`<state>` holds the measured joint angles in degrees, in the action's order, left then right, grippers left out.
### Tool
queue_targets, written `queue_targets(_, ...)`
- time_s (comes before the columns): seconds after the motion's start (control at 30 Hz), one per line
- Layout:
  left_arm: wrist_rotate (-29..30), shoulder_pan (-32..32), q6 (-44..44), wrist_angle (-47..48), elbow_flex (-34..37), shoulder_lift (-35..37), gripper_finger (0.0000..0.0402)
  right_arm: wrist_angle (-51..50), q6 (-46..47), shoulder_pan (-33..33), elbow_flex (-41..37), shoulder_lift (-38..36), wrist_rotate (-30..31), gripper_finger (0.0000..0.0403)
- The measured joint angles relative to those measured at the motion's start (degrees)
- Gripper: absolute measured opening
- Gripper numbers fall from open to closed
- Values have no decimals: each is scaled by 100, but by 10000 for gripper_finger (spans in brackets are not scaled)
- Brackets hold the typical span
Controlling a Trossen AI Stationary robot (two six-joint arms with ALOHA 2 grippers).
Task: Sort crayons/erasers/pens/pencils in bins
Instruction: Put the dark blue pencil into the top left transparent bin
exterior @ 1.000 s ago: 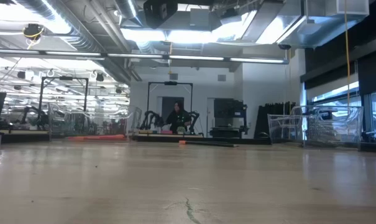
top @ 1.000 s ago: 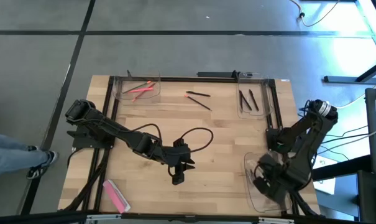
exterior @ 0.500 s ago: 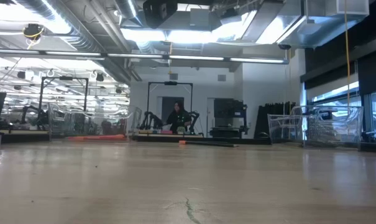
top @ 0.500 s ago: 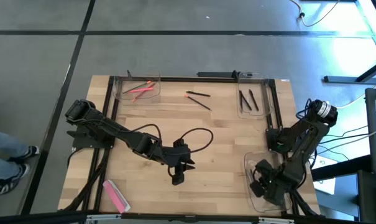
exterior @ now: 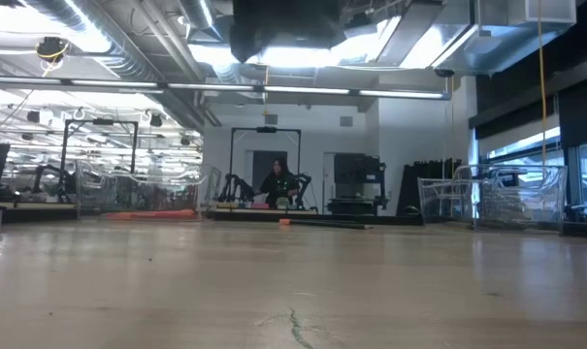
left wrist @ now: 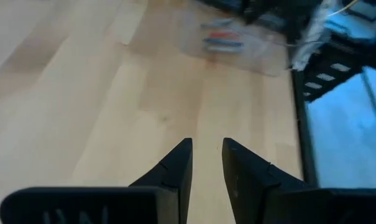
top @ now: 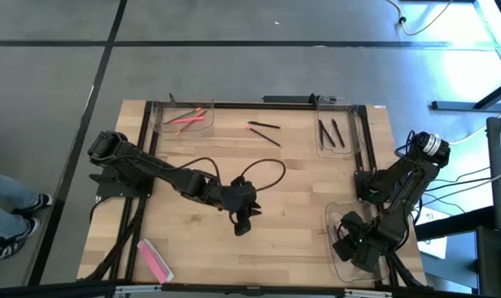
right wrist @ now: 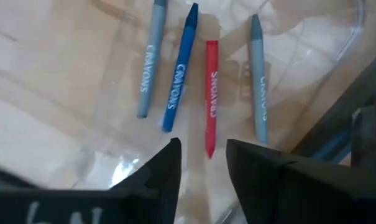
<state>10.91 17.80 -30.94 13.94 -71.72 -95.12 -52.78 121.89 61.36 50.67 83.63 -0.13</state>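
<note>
My right gripper (top: 347, 246) (right wrist: 203, 149) stands open over the clear near-right bin (top: 329, 222). In that bin lie several sticks printed CRAYONS, flat on its floor: a red one (right wrist: 210, 93) just past my fingertips, a blue one (right wrist: 179, 71) and two grey ones (right wrist: 149, 62). My left gripper (top: 243, 225) (left wrist: 207, 149) hovers over the bare middle of the table, open by a narrow gap with nothing in it. Two black pens (top: 265, 132), one with a red tip, lie on the table toward the far edge. A flat pink eraser (top: 153, 259) lies at the near left.
The far-left bin (top: 210, 124) holds pink-red sticks (top: 188, 118). The far-right bin (top: 320, 149) holds black pens (top: 331, 132). A black frame runs along the table's left, far and right edges. A person's legs (top: 10, 215) show on the floor to the left.
My left gripper has gone a little toward the table's far edge. Its arm now shows as a dark shape at the top of the low view. The person's legs on the floor at the left have shifted.
</note>
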Motion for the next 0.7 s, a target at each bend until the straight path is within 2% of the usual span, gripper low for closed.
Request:
queue_targets(0.17, -354, -624, 368, 952, -171, 143, 79, -183, 101, 0, 149, -436, 48, 133)
queue_targets(0.27, -456, -1088, 903, 1781, -572, 143, 79, -391, 86, -2, 223, -815, 375, 133)
queue_targets(0.47, -508, -2118, 2039, 2631, -1134, 144, 79, -1230, -71, -26, 283, -1691, 1681, 133)
queue_targets(0.63, -1267, -2914, 3076, 2796, -1243, 129, 79, -1370, -743, -120, 283, -2277, 2921, 133)
queue_targets(0.7, -1389, -3163, 3538, 2847, -1239, 121, 79, -1266, -1198, -207, 283, -2442, 3425, 133)
